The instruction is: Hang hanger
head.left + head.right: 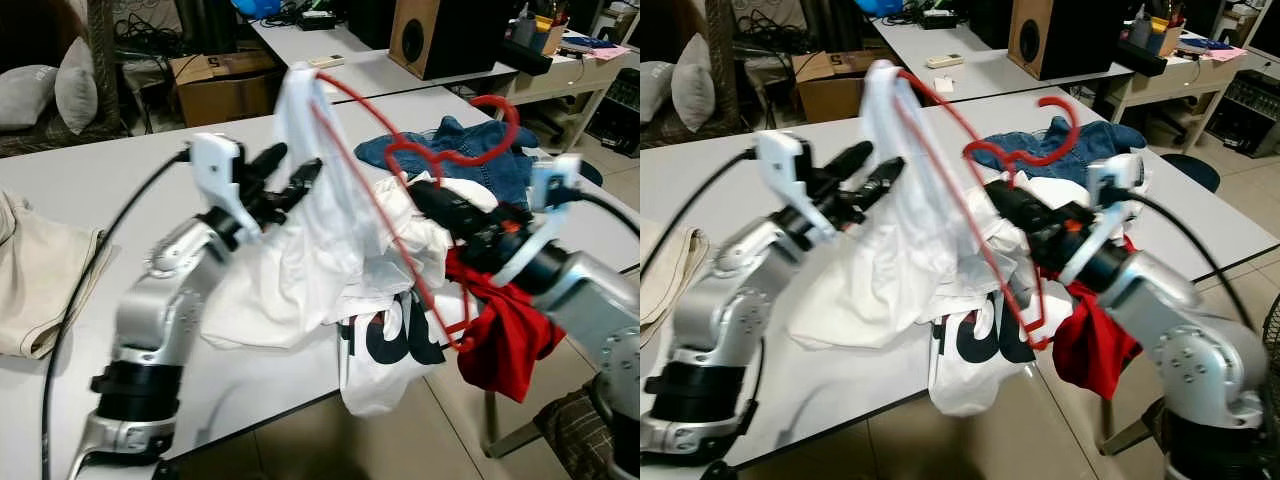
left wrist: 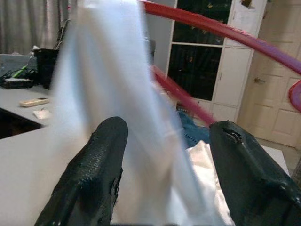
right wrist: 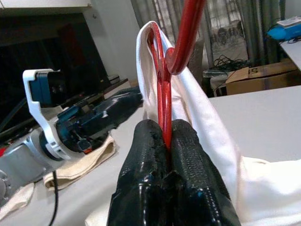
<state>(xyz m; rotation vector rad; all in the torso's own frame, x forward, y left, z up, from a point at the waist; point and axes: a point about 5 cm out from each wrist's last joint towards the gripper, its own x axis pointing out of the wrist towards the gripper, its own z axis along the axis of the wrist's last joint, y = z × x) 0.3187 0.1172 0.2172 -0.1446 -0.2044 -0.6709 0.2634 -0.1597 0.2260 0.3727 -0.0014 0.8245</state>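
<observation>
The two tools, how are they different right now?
The right tool is shut on the red hanger, pinching its thin bar; the left tool is open, its fingers spread either side of the white shirt. The right tool sits low near the red cloth; the left tool reaches up at the shirt's draped side. Both have black fingers and work on the same hanger and shirt.

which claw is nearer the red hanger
Right. The right claw is shut on the hanger itself. The left claw is open beside the white shirt draped over the hanger, not touching the wire.
</observation>
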